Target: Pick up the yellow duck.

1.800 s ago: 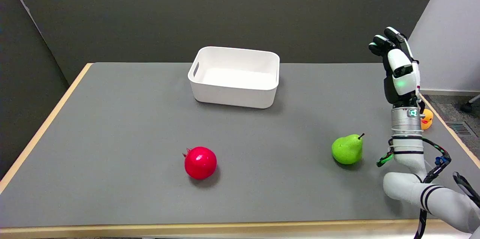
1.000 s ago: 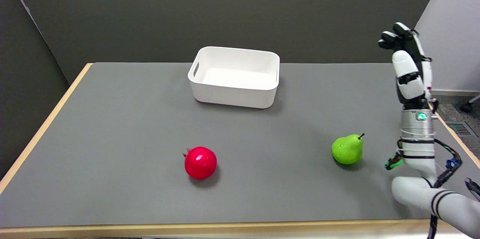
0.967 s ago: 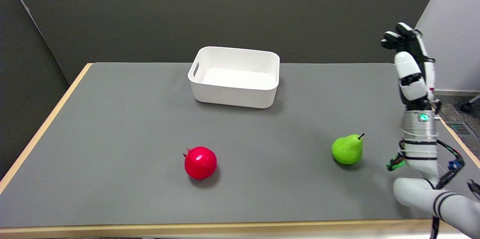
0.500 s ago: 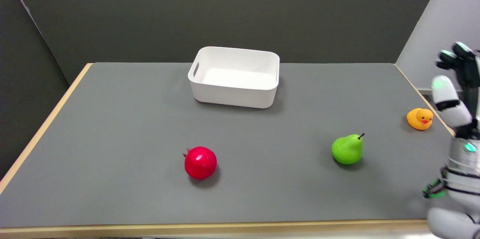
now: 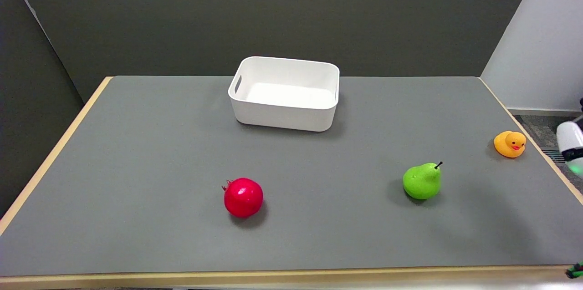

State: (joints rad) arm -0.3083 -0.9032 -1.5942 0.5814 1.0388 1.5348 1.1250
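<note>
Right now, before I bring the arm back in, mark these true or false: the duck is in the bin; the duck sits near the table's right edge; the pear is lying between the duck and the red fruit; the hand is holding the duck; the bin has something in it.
1. The duck is in the bin. False: it sits on the table.
2. The duck is near the table's right edge. True.
3. The pear is between the duck and the red fruit. True.
4. The hand is holding the duck. False: nothing touches the duck.
5. The bin has something in it. False: it looks empty.
</note>
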